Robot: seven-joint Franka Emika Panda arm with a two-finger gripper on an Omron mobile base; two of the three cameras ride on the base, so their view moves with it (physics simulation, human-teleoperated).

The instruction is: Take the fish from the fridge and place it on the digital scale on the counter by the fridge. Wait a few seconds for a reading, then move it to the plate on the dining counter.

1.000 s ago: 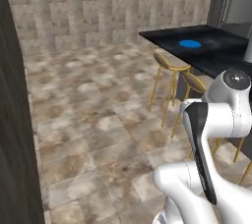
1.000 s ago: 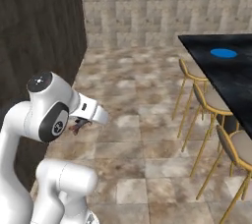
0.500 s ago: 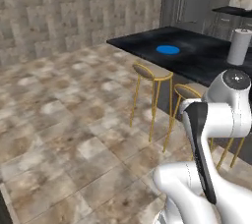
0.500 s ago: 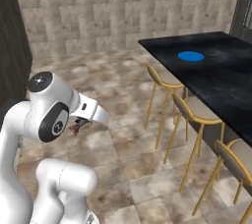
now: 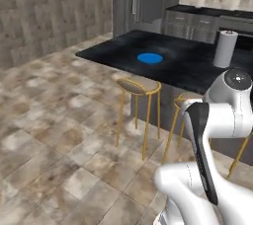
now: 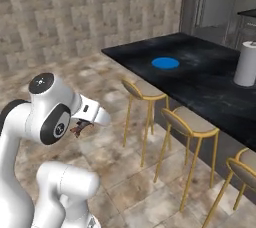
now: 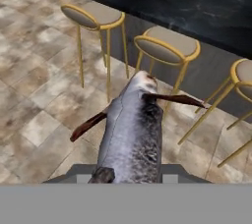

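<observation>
Closest in, a grey fish with dark red-brown fins, clamped in the gripper, sticking out ahead of the hand and up off the floor. Held by the tail end, head pointing toward the stools. In the right base view, just a bit of red-brown fin poking out under the white hand, low beside the arm. Below and all around, a brown stone tile floor. A little further on, gold stools with tan seats lined up along the dining counter: two in the left base view, three in the hand view and in the right base view. On top of that black counter, one bright blue plate, flat and bare, well apart from the fish. Further along the same top, one white paper towel roll standing upright. Far at the back, dark cabinets and a stone wall. As for the job: fish already out of the fridge and in hand, so probably the last leg, carrying it to the plate. Cannot tell from here if the weighing is done. Still to do: get close to the counter, reach over the stools, set the fish on the blue plate, let go. One fish, one plate, one paper roll, three stools counted at most.
</observation>
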